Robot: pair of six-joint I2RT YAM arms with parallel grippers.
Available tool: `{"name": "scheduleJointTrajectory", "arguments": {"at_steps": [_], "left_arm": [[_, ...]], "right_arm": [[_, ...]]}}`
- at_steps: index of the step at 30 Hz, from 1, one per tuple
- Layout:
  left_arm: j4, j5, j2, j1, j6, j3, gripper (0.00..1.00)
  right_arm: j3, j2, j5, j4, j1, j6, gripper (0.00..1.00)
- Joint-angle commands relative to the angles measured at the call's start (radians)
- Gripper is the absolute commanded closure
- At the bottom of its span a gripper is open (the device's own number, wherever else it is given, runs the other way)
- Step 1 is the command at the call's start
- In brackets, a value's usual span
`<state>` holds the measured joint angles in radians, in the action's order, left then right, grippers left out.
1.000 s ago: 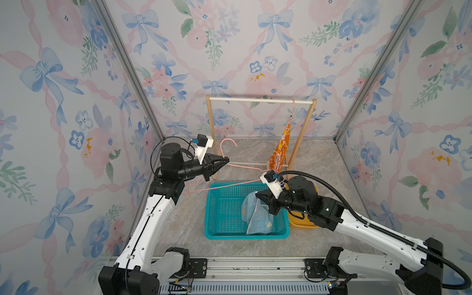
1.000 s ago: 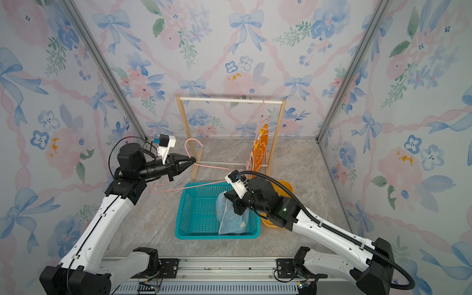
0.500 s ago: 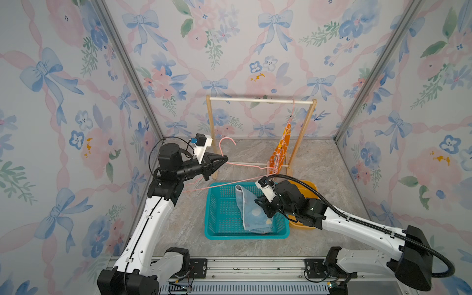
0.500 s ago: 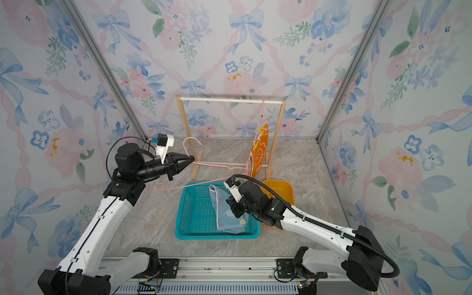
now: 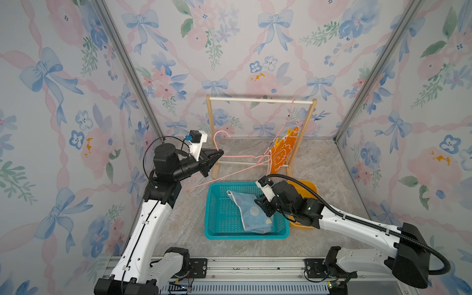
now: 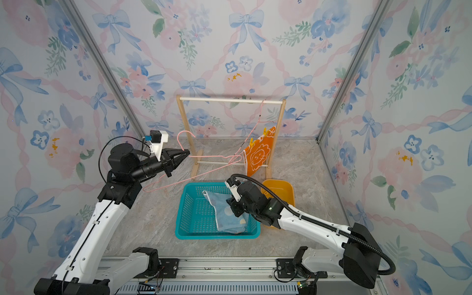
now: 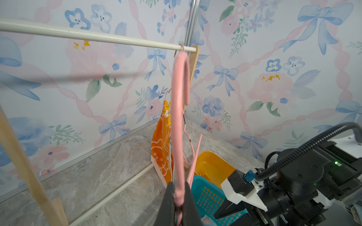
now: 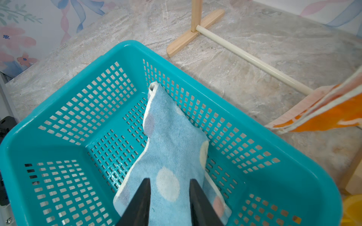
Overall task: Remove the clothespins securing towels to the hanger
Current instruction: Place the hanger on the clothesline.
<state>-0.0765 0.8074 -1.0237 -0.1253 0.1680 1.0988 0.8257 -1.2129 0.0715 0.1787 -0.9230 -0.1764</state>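
Observation:
My left gripper is shut on the neck of a bare pink hanger, held out in front of the rack. The orange towel hangs from a second pink hanger on the rack's right end, pinned by two yellow clothespins. The light blue spotted towel lies in the teal basket. My right gripper hovers open just above it, one finger on each side of a white spot.
A wooden rack with a white top rail stands at the back. A yellow bin sits right of the basket, partly under my right arm. The rack's foot and low bar lie just beyond the basket.
My right gripper carried the blue towel down into the basket and its jaws opened off it. The left arm and its hanger rose a little.

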Motion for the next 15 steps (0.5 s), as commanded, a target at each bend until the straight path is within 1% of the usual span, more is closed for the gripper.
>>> {"name": "scheduleJointTrajectory", "arguments": {"at_steps": [1,3,6,10,12,15], "left_arm": [[0.018,-0.021,0.041,0.006,0.017,0.036,1.0],[0.018,-0.031,0.053,0.006,0.021,0.042,1.0],[0.018,-0.014,0.071,0.004,0.027,0.055,1.0],[0.018,-0.008,0.096,0.005,0.033,0.08,1.0],[0.018,-0.03,0.104,0.004,0.037,0.095,1.0],[0.019,-0.125,0.097,0.006,0.04,0.112,1.0]], "right_arm": [[-0.04,0.066,0.052,-0.003,0.022,-0.019,0.64],[-0.063,0.099,0.065,-0.014,0.031,-0.032,0.64],[-0.099,0.15,0.089,-0.022,0.044,-0.045,0.64],[-0.149,0.214,0.093,-0.024,0.091,-0.068,0.63],[-0.171,0.243,0.095,-0.027,0.113,-0.077,0.63],[-0.203,0.283,0.1,-0.038,0.143,-0.097,0.63]]}}
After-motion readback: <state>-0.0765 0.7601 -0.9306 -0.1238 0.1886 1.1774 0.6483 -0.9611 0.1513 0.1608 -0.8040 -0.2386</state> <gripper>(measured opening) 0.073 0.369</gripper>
